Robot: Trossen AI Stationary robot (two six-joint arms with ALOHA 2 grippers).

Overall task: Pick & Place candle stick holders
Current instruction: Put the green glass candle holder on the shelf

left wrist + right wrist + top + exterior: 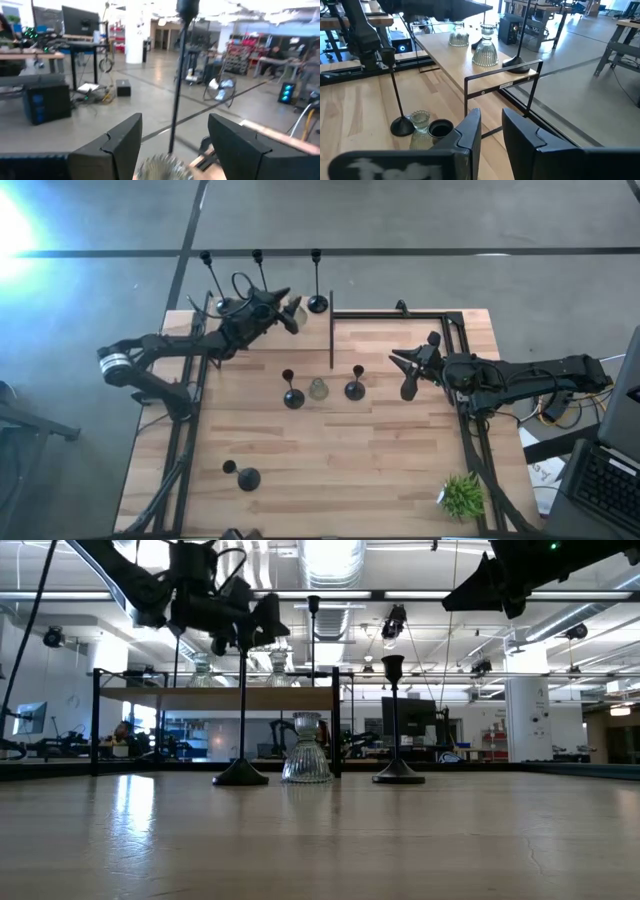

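Observation:
My left gripper [175,145] hovers open over the raised shelf [451,64] at the table's far edge. Its fingers stand either side of a clear glass holder [486,50] without touching it. That holder rests on its base on the shelf beside a second glass one [458,36]. A tall black holder [317,302] stands just beyond. Mid-table stand two black holders [293,395] [355,388] with a glass one [318,388] between them. My right gripper [491,145] hangs to their right, its fingers a narrow gap apart with nothing between them.
One short black holder sits near the table's front left. A green potted plant [462,495] stands at the front right. A black metal frame [331,330] edges the shelf and the table's right part. Bare wood lies across the near middle.

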